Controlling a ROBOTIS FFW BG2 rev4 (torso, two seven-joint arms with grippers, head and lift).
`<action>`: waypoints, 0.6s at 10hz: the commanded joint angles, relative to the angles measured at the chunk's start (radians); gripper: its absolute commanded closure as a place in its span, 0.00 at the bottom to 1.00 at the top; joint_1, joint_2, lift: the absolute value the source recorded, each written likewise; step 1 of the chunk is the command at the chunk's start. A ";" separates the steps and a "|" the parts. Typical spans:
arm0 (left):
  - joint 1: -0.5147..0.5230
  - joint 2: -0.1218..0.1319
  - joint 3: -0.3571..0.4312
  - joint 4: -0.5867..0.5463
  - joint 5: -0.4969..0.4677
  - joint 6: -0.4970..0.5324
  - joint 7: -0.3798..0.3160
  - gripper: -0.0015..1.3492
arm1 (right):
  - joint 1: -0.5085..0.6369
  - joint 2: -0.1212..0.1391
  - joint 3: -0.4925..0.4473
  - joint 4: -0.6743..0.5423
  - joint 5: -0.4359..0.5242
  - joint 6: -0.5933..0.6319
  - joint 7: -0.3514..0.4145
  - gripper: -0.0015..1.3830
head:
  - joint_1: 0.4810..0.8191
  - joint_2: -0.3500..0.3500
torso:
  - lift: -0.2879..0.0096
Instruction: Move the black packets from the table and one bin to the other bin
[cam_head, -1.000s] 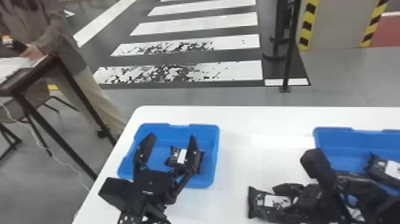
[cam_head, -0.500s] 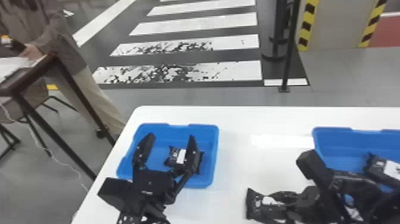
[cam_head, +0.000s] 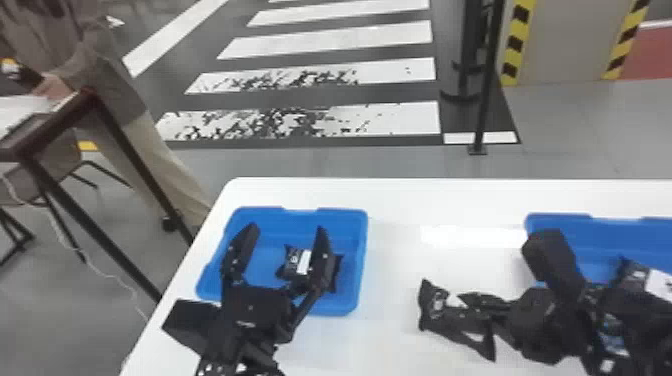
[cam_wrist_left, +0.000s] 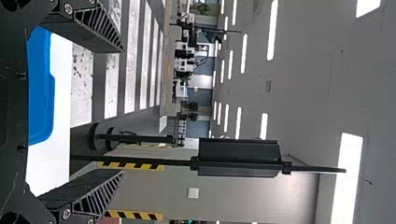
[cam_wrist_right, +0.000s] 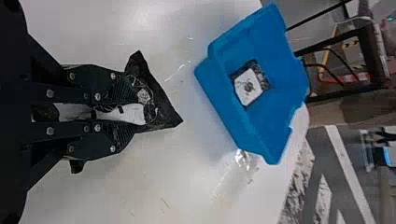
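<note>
Black packet (cam_head: 430, 306) lower right of centre, lengthwise sideways, end pointing left, right gripper (cam_head: 465, 316) clamped on it, left gripper's (cam_head: 286, 230) fingers apart, white table (cam_head: 395, 330), crosswalk (cam_head: 400, 119) above.

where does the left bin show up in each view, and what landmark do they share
Head view: left bin on the table's left, partly behind the left gripper.
Left wrist view: left bin just past the gripper's base, mostly between its fingers.
Right wrist view: left bin beyond the packet in the right gripper.
Shared landmark: crosswalk.
</note>
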 joint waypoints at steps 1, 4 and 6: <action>0.002 0.000 0.002 0.000 -0.001 0.000 0.000 0.09 | 0.096 0.019 -0.166 -0.137 0.022 -0.025 -0.033 0.75 | 0.63 0.82 | 0.60; 0.005 0.000 0.002 0.000 0.001 0.000 0.000 0.09 | 0.155 0.055 -0.417 -0.130 0.154 -0.025 -0.093 0.75 | 0.63 0.59 | 0.60; 0.002 0.000 0.002 0.000 -0.001 -0.002 0.000 0.09 | 0.150 0.056 -0.431 -0.054 0.184 -0.074 -0.107 0.75 | 0.63 0.43 | 0.60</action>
